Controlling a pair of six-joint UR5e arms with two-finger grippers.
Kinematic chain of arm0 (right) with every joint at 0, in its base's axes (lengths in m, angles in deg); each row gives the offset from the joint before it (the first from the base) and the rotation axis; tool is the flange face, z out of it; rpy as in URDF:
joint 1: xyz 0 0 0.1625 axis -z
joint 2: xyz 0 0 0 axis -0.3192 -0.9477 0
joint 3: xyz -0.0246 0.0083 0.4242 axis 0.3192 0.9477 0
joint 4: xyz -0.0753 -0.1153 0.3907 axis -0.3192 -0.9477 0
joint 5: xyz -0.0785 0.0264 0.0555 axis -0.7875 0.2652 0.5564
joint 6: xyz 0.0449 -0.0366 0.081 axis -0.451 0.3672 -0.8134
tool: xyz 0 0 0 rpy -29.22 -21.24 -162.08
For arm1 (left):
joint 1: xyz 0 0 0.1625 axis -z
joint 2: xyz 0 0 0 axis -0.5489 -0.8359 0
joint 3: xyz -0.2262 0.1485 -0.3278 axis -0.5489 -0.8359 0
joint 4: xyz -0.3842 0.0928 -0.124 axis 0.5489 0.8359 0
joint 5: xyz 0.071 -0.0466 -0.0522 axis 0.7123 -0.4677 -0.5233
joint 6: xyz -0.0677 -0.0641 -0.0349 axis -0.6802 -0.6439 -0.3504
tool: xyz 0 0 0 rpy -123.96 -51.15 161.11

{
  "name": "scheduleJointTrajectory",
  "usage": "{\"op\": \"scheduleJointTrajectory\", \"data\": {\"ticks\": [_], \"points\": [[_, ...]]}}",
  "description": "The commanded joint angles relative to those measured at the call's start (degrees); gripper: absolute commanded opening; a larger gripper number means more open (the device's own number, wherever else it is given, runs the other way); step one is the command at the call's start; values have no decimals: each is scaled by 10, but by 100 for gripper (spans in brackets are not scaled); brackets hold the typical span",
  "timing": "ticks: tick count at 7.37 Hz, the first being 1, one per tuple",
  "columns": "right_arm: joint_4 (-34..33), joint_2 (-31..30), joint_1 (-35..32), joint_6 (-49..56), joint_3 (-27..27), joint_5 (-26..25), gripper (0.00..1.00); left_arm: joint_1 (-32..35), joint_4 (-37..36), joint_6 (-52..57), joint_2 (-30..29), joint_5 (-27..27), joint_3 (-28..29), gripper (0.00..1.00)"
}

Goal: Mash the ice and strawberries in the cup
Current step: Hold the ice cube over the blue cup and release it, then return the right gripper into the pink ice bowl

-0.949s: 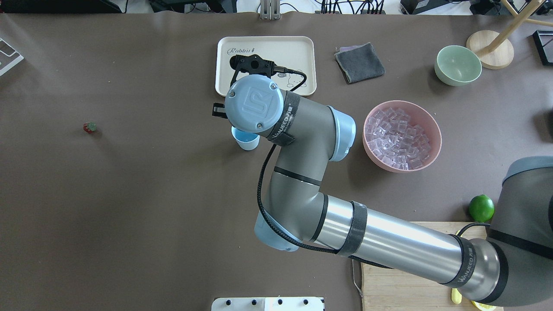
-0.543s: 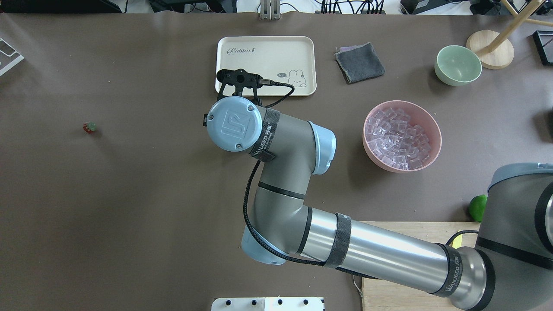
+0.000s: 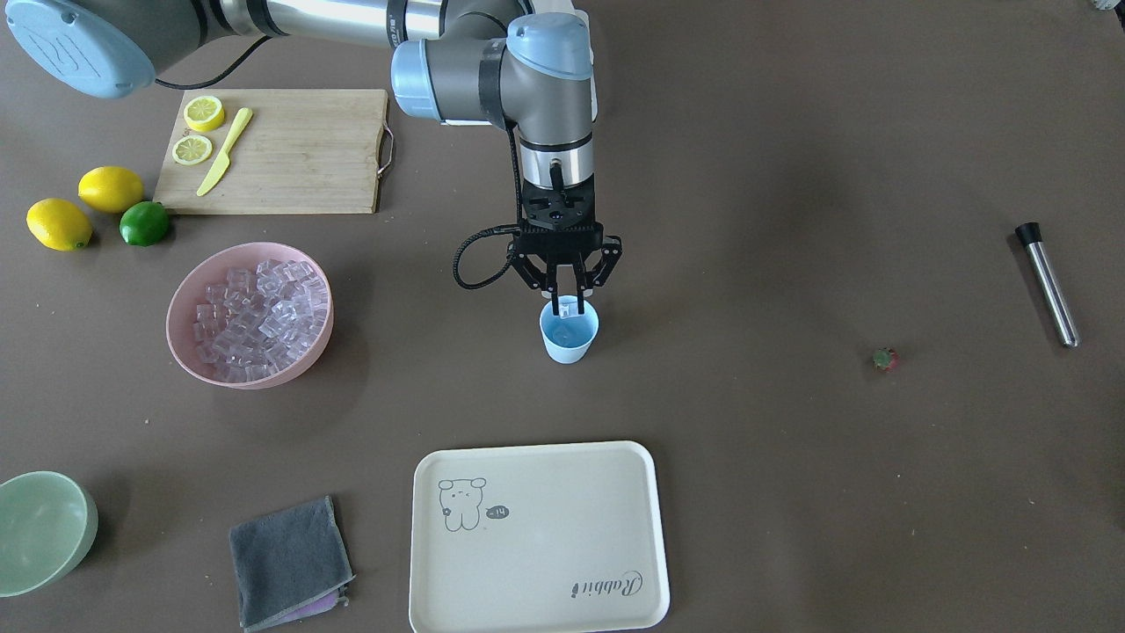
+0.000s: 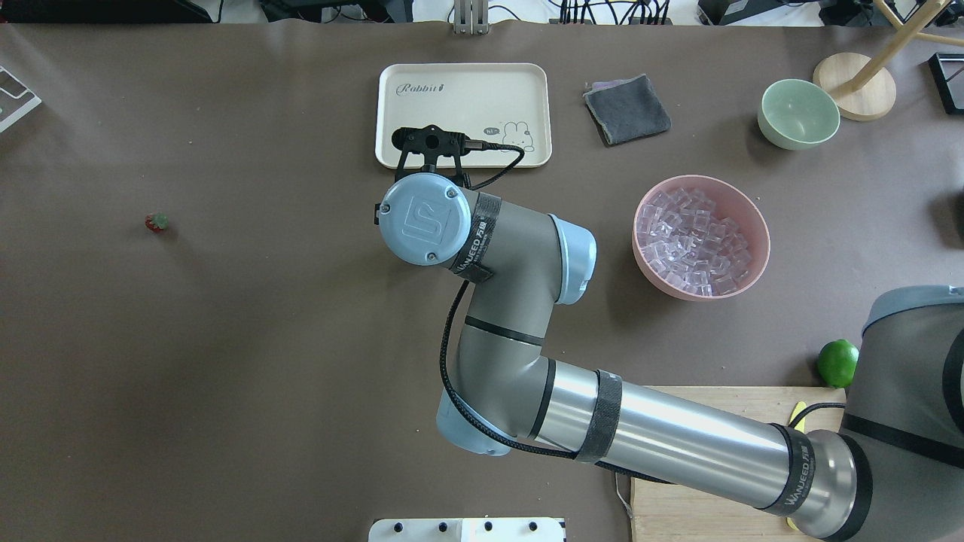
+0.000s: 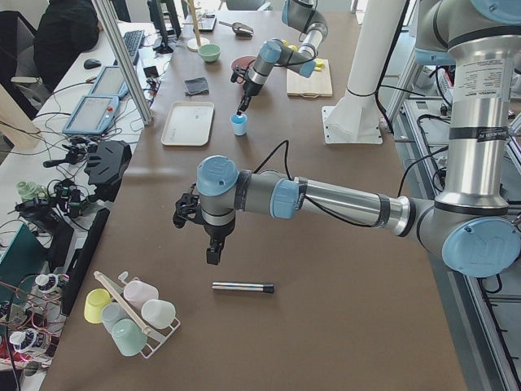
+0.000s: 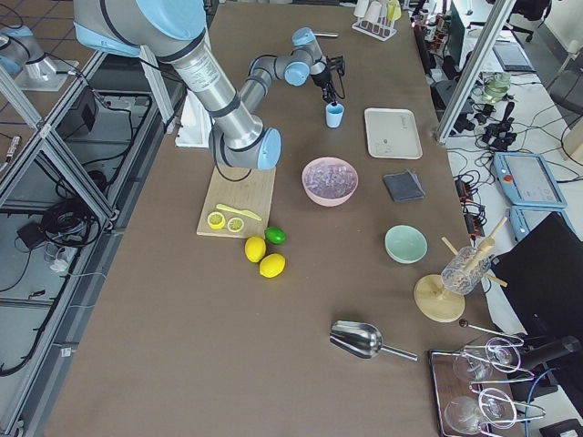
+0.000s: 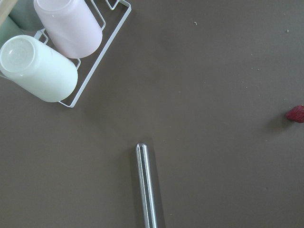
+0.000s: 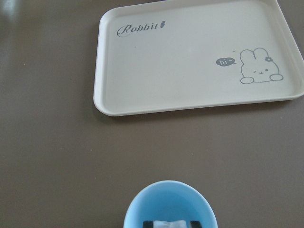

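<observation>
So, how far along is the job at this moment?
Done: the right tool has one ice cube picked up. In hand: it holds the cube at the mouth of the cup. Left: the strawberry lies far off on the table, the metal rod lies untouched, and nothing is mashed.

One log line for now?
right jaws: shut on ice cube over cup | strawberry: on table, apart | left jaws: open or shut, cannot tell; empty

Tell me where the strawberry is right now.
In the front-facing view the strawberry lies on the table on the robot's left side, between the cup and the metal rod, nearer the rod.
</observation>
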Motion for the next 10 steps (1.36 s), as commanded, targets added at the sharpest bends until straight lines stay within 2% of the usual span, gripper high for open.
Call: {"op": "scheduleJointTrajectory", "data": {"ticks": [1, 2, 3, 4, 5, 6, 8, 10], "points": [[1, 2, -4, -1, 0, 4, 99, 0, 0, 0, 0, 0, 1, 99], [-3, -9, -6, 12, -6, 16, 99, -1, 0, 0, -1, 0, 0, 99], [-9, -38, -16, 77, -37, 41, 99, -1, 0, 0, -1, 0, 0, 99], [-18, -96, -35, 94, -103, 67, 100, 0, 0, 0, -1, 0, 1, 99], [-18, -160, -66, 125, -168, 118, 99, 0, 0, 0, 0, 0, 2, 99], [-18, -219, -88, 145, -220, 135, 99, 0, 0, 0, 0, 0, 1, 99], [-9, -332, -133, 238, -277, 168, 99, 0, 0, 0, 0, 0, 1, 99], [-9, -396, -149, 281, -290, 166, 98, 0, 0, 0, 0, 0, -1, 99]]}}
